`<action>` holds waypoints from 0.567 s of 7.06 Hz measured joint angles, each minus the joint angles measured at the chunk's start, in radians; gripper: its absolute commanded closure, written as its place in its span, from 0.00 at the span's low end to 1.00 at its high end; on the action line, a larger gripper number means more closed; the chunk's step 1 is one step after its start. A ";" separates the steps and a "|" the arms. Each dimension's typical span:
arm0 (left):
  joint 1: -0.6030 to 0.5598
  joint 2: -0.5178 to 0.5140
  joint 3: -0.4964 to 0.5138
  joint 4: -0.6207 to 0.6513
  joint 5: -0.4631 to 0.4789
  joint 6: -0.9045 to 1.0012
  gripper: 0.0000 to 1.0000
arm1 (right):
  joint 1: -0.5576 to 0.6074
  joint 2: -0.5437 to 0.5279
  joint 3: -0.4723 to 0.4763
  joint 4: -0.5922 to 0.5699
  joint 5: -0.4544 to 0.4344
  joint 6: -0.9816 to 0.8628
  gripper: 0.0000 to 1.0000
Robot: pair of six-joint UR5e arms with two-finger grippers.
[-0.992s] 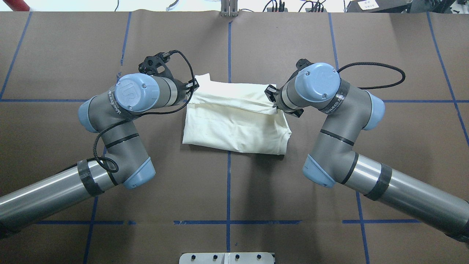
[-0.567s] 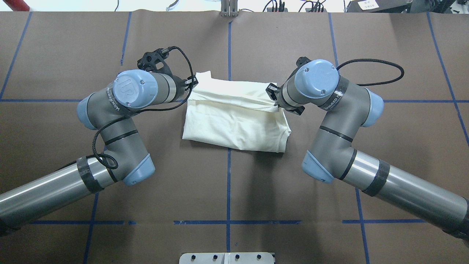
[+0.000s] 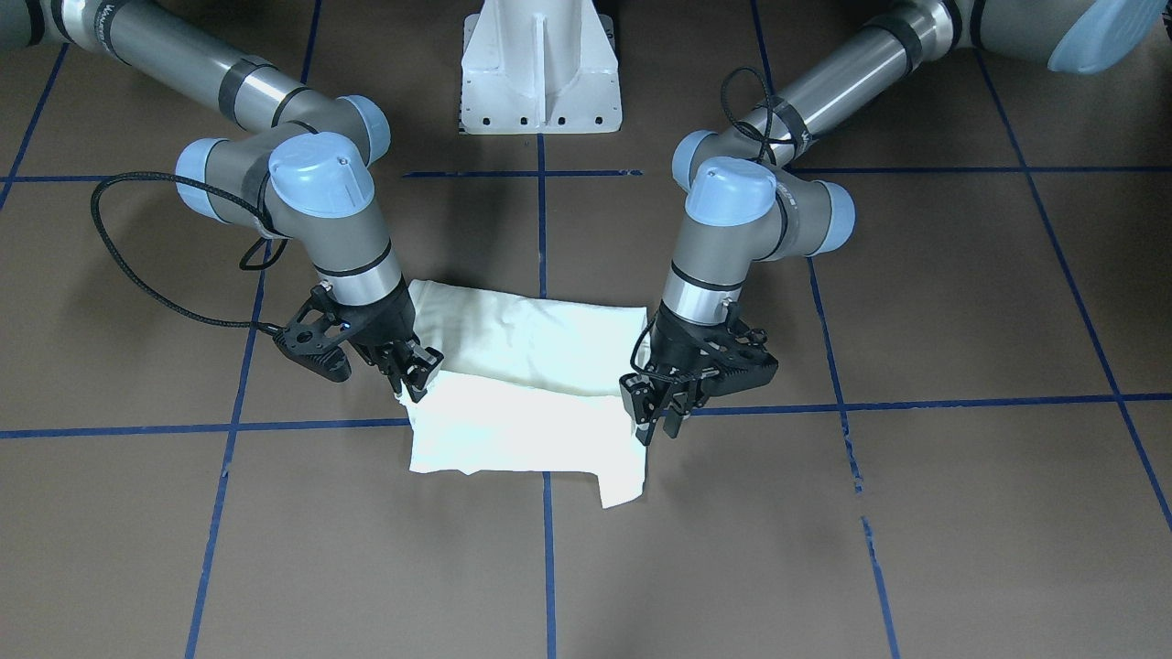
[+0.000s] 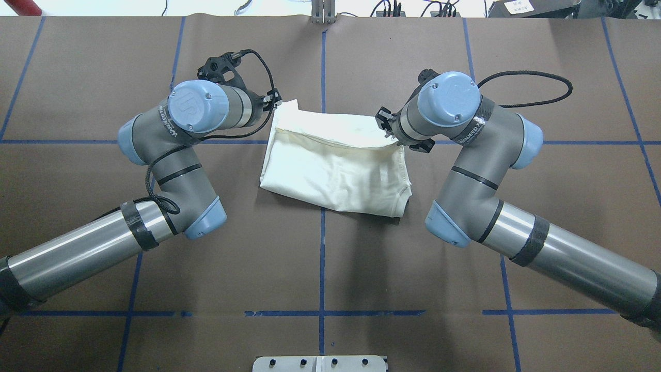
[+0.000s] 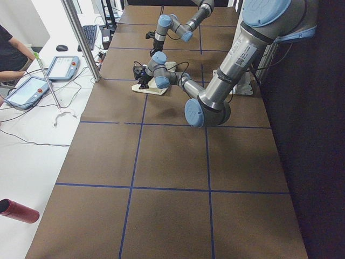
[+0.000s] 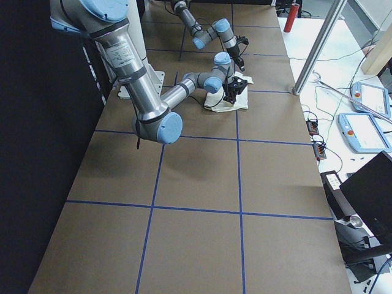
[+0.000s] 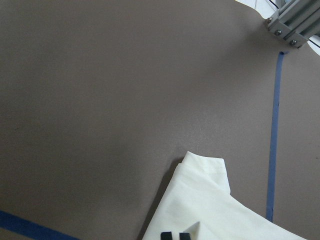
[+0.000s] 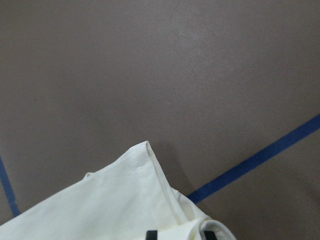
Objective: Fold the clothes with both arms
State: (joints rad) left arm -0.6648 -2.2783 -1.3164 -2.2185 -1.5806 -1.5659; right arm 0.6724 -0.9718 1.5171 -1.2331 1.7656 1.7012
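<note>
The plain cream shirt [image 4: 335, 170], folded into a rough rectangle, lies near the middle of the counter [image 4: 413, 279], well clear of every edge and straddling a blue tape line [image 4: 321, 258]. Its far hem lies loose. The jaws of the left arm [image 4: 175, 150] are opening at one corner, and those of the right arm [image 4: 480, 150] at the other. Bare counter lies all around.

One camera looks down from over the robot's shoulders, another faces it steeply from across the tabletop [image 4: 413, 268], two distant ones look along it from either end, and both wrist cameras sit close above the shirt [image 4: 335, 165], which every view shares.
</note>
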 measured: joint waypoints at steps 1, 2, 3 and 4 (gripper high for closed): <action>-0.006 0.001 -0.019 -0.001 -0.005 0.003 1.00 | 0.009 0.003 0.012 0.000 0.007 -0.014 0.00; 0.003 0.007 -0.039 -0.001 -0.017 -0.001 1.00 | 0.011 0.003 0.029 0.000 0.011 -0.018 0.00; 0.029 0.015 -0.048 0.000 -0.028 -0.003 1.00 | 0.007 -0.001 0.049 0.001 0.013 -0.018 0.00; 0.057 0.018 -0.058 0.006 -0.033 -0.003 1.00 | -0.002 -0.008 0.072 0.001 0.013 -0.017 0.00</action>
State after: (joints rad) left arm -0.6073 -2.2606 -1.3741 -2.2128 -1.6132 -1.5691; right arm 0.6701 -0.9795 1.5894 -1.2320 1.7782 1.6840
